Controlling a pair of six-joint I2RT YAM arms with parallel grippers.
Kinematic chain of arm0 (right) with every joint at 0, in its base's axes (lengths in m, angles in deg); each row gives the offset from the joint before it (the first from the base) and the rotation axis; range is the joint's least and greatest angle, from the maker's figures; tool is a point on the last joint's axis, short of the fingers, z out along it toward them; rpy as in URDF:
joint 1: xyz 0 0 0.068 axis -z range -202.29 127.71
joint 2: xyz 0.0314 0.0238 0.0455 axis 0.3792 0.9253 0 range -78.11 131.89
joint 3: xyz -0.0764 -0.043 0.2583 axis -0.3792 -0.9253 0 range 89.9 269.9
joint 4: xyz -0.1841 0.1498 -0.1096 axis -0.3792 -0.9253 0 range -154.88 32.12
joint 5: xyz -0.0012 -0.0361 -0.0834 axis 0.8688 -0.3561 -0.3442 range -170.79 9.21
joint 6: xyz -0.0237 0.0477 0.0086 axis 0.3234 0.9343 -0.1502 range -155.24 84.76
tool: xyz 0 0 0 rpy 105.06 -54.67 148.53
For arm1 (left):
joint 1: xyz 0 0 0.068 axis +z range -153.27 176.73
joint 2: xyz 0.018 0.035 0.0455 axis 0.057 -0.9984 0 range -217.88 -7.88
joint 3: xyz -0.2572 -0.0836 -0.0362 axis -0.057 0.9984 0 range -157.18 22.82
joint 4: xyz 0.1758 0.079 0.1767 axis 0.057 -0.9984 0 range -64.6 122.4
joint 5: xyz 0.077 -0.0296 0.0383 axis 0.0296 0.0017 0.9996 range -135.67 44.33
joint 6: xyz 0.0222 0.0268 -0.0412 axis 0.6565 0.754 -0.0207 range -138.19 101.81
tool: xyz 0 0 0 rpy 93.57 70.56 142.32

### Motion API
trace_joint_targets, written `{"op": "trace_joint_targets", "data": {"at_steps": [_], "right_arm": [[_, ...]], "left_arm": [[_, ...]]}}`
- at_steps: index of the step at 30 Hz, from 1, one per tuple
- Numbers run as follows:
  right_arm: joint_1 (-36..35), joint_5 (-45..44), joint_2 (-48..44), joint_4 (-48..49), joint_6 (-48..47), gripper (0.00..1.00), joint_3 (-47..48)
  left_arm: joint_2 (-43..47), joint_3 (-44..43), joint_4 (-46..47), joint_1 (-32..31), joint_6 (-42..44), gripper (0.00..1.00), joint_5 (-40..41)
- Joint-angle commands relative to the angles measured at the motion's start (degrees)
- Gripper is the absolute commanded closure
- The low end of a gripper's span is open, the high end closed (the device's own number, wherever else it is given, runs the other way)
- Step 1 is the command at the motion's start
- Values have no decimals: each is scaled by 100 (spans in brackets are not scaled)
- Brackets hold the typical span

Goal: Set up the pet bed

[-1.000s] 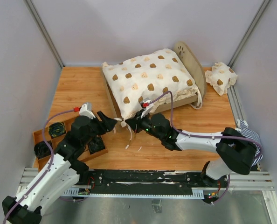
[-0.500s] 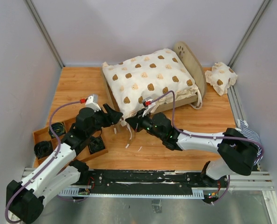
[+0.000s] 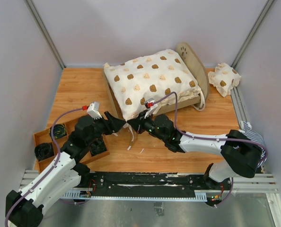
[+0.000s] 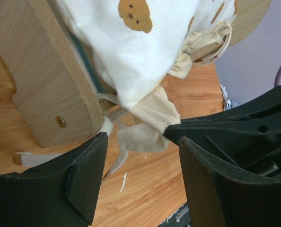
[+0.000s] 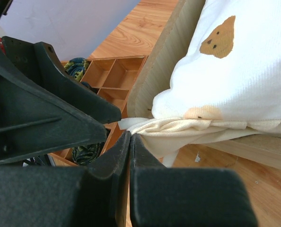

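At the near footboard corner of the pet bed (image 3: 193, 59), pinches the ruffle of the cover (image 3: 152, 80) with the right gripper (image 3: 130, 124), fingers pressed shut on the cloth. Holds the left gripper (image 3: 118, 124) spread wide beside that corner, either side of the same ruffle. Shows the bed on the table (image 3: 79, 90), under the cover.
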Motion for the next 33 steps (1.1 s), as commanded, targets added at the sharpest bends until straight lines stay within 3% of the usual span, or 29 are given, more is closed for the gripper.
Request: {"op": "trace_joint_targets", "data": {"at_steps": [1, 6, 12, 22, 28, 30, 33], "right_arm": [[21, 120, -141, 387, 24, 100, -8], [25, 238, -104, 481, 175, 100, 64], [25, 405, -137, 553, 435, 100, 204], [-41, 289, 453, 1280, 1310, 100, 499], [-58, 320, 563, 867, 896, 99, 619], [-54, 192, 404, 531, 578, 89, 424], [-42, -204, -41, -364, -55, 66, 277]], "left_arm": [[182, -197, -22, 26, 49, 34, -36], [26, -200, -152, 26, 202, 36, 562], [-4, 7, -199, 26, 5, 52, 371], [792, -125, -527, 26, -281, 43, 226], [681, -234, -590, 26, -55, 43, 125], [554, -264, -592, 26, -4, 43, 84], [329, -338, -579, 26, 60, 44, 102]]}}
